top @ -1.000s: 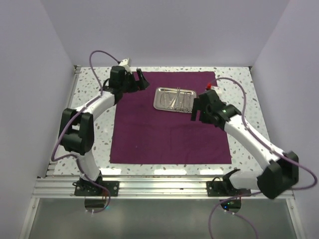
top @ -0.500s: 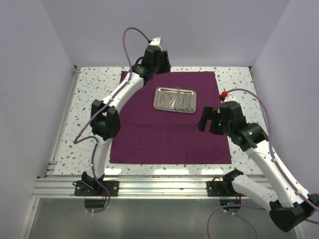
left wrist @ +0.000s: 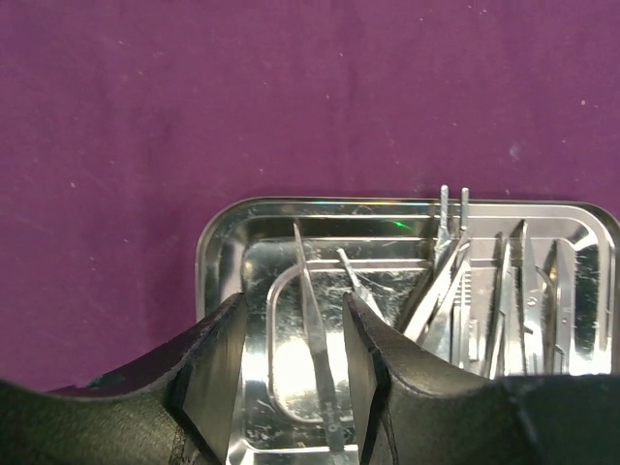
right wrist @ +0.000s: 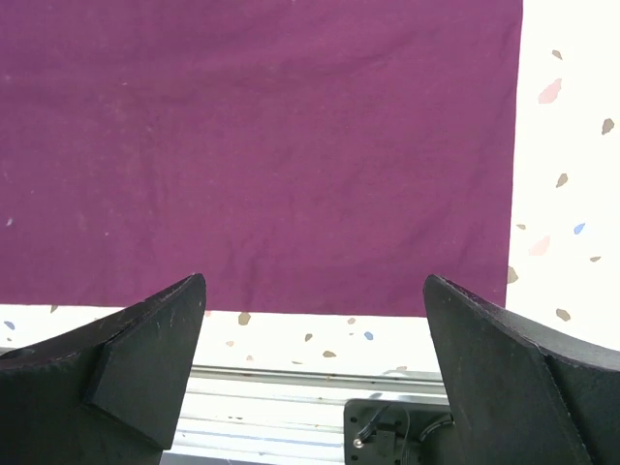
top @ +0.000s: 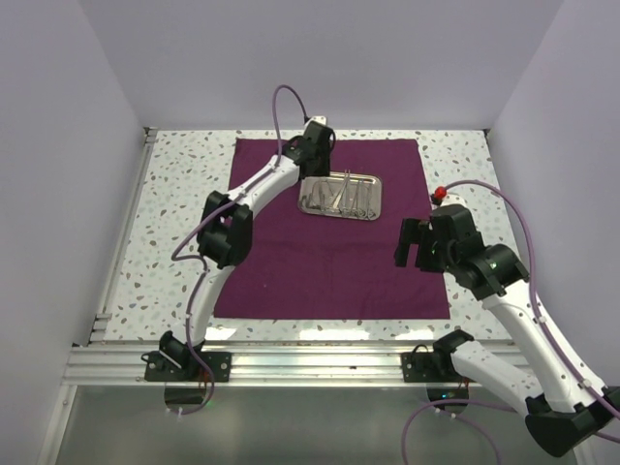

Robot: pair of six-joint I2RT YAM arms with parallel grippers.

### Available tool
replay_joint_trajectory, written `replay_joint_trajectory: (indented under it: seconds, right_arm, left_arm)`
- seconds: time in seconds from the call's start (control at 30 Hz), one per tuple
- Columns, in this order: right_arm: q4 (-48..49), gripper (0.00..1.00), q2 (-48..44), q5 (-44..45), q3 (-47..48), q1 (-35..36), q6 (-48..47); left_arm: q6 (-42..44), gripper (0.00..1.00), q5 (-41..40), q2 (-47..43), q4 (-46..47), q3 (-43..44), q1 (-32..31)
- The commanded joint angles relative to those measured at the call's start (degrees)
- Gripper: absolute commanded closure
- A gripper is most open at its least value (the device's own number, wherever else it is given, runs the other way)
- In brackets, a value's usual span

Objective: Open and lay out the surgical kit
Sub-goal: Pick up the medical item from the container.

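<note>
The dark purple cloth wrap (top: 329, 262) lies spread flat on the table. On its far half sits the shiny steel tray (top: 308, 206) holding several thin silver instruments (top: 344, 196). My left gripper (top: 313, 174) hangs over the tray's left end. In the left wrist view its jaws (left wrist: 293, 305) are partly narrowed and straddle one thin pair of tweezers (left wrist: 315, 334), with a gap on each side. More instruments (left wrist: 504, 300) lie packed at the tray's (left wrist: 208, 254) right side. My right gripper (top: 412, 244) stands wide open and holds nothing, above the cloth's near right part (right wrist: 291, 145).
Speckled white tabletop (top: 174, 194) surrounds the cloth. White walls close in the left, right and far sides. An aluminium rail (top: 320, 363) with the arm bases runs along the near edge, and the right wrist view shows it (right wrist: 291, 387) just past the cloth's edge.
My left arm has swung from the cloth's far left corner over to the tray, and its jaws have narrowed. My right arm has pulled back from the tray toward the near right.
</note>
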Motion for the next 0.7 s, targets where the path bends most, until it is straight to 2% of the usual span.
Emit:
replay_joint_trajectory:
  seconds: [0.0,0.5,0.67]
  right_arm:
    - [-0.7,0.02,0.7,1.8,0.5,0.1,0.9]
    - [0.3,0.02,4.8,3.0,1.6,0.0,1.2]
    - [0.3,0.02,5.2,3.0,1.6,0.0,0.3]
  left_arm:
    - [3.3,0.52,-2.1,-0.1,1.4,0.1,0.4]
    - [3.8,0.53,0.9,6.0,3.0,0.3,0.4]
    - [3.8,0.79,0.6,7.3,2.0,1.2,0.4]
